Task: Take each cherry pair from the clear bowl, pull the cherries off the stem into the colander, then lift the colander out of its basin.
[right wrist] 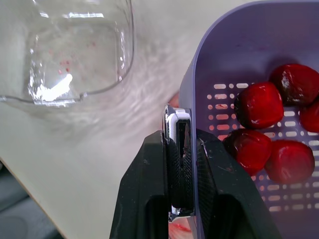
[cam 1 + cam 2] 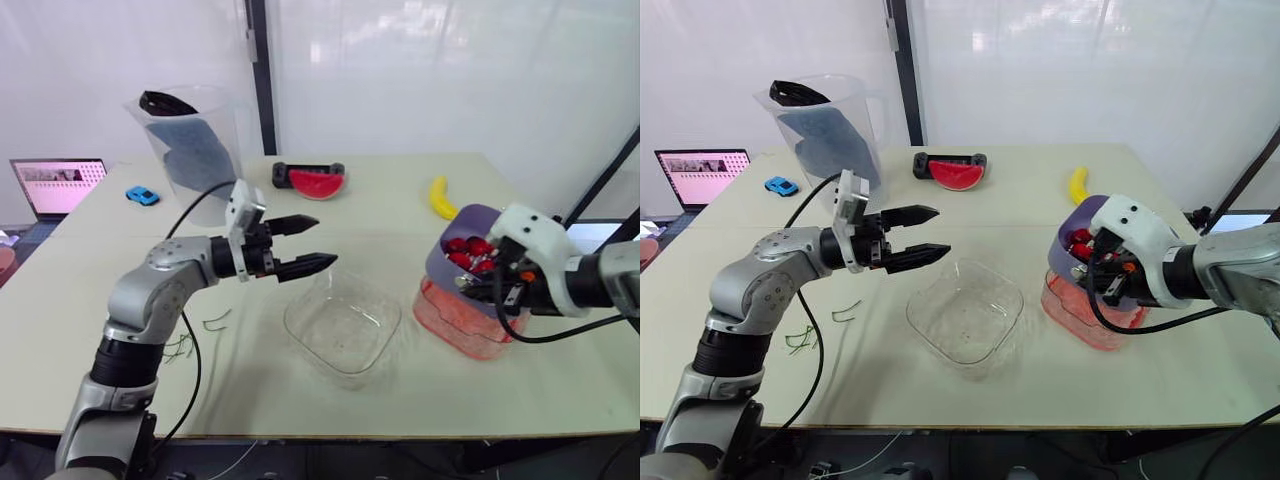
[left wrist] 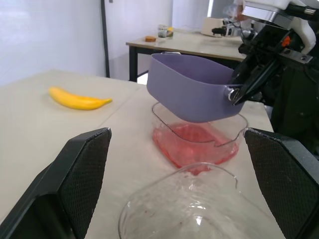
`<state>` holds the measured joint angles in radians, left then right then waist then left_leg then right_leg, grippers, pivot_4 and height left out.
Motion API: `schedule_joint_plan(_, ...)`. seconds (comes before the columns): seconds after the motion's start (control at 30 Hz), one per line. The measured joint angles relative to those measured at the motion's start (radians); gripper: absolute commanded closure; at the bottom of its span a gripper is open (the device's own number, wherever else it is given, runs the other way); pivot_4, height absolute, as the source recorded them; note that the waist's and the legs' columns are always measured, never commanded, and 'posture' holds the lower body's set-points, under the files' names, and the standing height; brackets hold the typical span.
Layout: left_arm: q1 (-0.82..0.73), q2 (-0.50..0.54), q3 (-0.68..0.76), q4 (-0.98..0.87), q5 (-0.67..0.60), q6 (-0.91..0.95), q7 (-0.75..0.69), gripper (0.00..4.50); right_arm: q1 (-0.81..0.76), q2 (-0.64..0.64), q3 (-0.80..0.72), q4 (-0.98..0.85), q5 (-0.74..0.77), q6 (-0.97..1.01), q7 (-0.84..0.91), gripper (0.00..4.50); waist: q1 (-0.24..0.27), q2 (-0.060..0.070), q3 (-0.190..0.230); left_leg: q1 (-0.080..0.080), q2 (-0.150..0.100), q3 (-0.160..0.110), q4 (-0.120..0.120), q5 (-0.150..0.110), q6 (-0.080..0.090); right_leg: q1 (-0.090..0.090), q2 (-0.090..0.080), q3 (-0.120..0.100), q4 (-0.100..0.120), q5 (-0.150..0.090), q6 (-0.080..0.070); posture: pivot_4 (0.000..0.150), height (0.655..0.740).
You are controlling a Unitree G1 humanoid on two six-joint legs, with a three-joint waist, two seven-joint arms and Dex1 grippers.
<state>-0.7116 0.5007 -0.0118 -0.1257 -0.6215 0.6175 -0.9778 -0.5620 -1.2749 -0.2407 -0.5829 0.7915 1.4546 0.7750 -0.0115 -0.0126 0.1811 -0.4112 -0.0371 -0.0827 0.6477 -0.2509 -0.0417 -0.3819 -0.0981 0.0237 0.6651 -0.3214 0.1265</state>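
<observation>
Cream table (image 2: 400, 200), white walls (image 2: 420, 70), left tool (image 2: 325, 241) apart, right tool (image 1: 183, 142) clamped on purple colander (image 3: 189, 94)

Tilted purple colander (image 3: 192, 94) of red cherries (image 1: 259, 104) hangs above its red-stained basin (image 3: 197, 145), near the tabletop's right edge; clear bowl (image 2: 342, 322) front-centre.

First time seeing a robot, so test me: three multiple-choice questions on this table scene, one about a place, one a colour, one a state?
1. The banana lies: A on the floor; B on the table behind the colander; C on a chair.
2. The colander is: A green; B purple; C orange.
3. The left claw is: A open; B shut on a cherry; C shut on a stem.
Answers: B, it rests on the table; B, its wall is purple; A, its fingers stand wide apart.
</observation>
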Motion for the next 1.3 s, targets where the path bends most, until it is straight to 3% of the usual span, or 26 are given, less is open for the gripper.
schedule_joint_plan(0.4,-0.003,-0.003,-0.011,0.018,0.010,-0.017,-0.020,0.00,0.013,-0.016,-0.064,0.009,0.025,0.002,0.005,4.29,-0.001,0.000,0.000,0.000,0.000,0.000,0.000,0.000,0.000,-0.001,0.000,0.000,0.000,0.000,0.000,0.150,0.7400)
schedule_joint_plan(0.7,-0.004,-0.003,-0.013,0.026,0.022,-0.018,-0.028,0.00,0.029,0.043,-0.127,0.025,0.089,0.035,-0.016,4.29,-0.001,0.000,0.000,0.000,0.000,0.000,0.000,0.000,0.000,-0.001,0.000,0.000,0.000,0.000,0.000,0.150,0.7400)
schedule_joint_plan(0.83,-0.004,-0.003,-0.014,0.023,0.022,-0.016,-0.022,0.00,0.100,0.042,-0.114,0.025,0.077,0.017,-0.024,4.29,0.000,0.000,0.000,0.000,0.000,0.000,0.000,0.000,0.000,-0.001,0.000,0.000,0.000,0.000,0.000,0.150,0.7400)
schedule_joint_plan(1.3,0.000,0.015,-0.012,-0.016,0.019,0.020,-0.016,0.00,0.080,0.000,-0.037,0.024,0.060,-0.068,-0.022,4.29,-0.001,0.001,0.000,-0.001,0.000,0.001,0.000,0.000,0.000,-0.002,0.000,0.001,0.001,0.000,0.000,0.150,0.7400)
